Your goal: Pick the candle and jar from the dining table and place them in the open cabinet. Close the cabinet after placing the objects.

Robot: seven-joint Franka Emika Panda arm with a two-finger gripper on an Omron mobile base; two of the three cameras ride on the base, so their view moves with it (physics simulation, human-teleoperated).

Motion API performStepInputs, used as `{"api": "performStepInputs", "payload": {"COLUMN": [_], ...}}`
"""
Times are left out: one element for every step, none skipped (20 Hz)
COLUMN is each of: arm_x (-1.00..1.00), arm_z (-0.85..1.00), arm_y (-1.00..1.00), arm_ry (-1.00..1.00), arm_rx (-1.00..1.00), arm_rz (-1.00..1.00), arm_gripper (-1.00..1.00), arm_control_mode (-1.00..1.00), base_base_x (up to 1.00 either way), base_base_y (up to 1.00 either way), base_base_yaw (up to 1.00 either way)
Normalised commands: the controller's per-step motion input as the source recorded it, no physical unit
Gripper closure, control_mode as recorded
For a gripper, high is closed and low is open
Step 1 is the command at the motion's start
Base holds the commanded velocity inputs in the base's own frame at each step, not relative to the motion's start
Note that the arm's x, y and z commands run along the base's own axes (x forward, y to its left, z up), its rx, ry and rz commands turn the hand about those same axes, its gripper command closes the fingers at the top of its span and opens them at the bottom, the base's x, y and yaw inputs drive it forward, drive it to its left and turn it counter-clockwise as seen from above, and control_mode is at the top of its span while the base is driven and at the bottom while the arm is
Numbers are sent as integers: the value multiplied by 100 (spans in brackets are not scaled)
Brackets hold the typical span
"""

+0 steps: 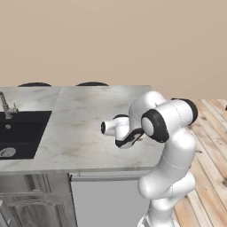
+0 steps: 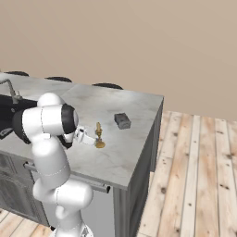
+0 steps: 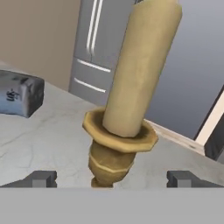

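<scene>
While the arm reaches low over the marble top, the stock on view reads as follows.

Bench: dining table (image 2: 129, 139), a long island with a pale, grey-veined marble slab, smooth and flat, square-edged at the near right corner.
Sink: black rectangular basin (image 1: 22, 133) inset at the left end of the slab, matte, with a round drain.
Faucet: slim metal spout (image 1: 4, 105) upright at the far edge of the sink.
Candle: golden-brass candlestick (image 2: 99, 137) standing upright on the bench near its front edge; in the hand view (image 3: 127, 100) it shows a smooth pale-gold cylindrical stem, a faceted collar and a ribbed, narrowing foot.
Jar: squat grey frosted rectangular block, dull and mottled, resting on the bench to the right of and farther back than the candle, apart from it; seen at the left of the hand view (image 3: 19, 94).
End effector: white body with two small dark finger tips (image 3: 111, 179), spread wide, one tip (image 3: 41, 178) on each side of the candle's foot, neither touching it; in the right base view it sits just left of the candle (image 2: 88, 137).
Cabinet fronts: dark grey panelled doors (image 1: 31, 204) below the bench.
Floor: light wooden planks (image 2: 199, 176) with visible grain, right of the island.
Wall: plain beige (image 1: 113, 40), untextured.
</scene>
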Motion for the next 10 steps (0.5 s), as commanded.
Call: {"api": "performStepInputs", "payload": {"arm_x": [16, 17, 16, 16, 15, 15, 15, 14, 14, 14], "arm_z": [-10, -11, -11, -11, -11, -11, -12, -11, -14, -14], "arm_y": [0, 0, 0, 0, -1, -1, -1, -1, -2, -2], "arm_ry": [0, 0, 0, 0, 0, 0, 0, 0, 0, 0], "arm_rx": [0, 0, 0, 0, 0, 0, 0, 0, 0, 0], "arm_rz": [0, 0, 0, 0, 0, 0, 0, 0, 0, 0], "arm_gripper": [-100, -100, -100, -100, -100, -100, -100, -100, -100, -100], "arm_control_mode": [-100, -100, -100, -100, -100, -100, -100, -100, -100, -100], "base_base_x": [0, 0, 0, 0, 0, 0, 0, 0, 0, 0], "base_base_y": [0, 0, 0, 0, 0, 0, 0, 0, 0, 0], "base_base_yaw": [0, 0, 0, 0, 0, 0, 0, 0, 0, 0]}}
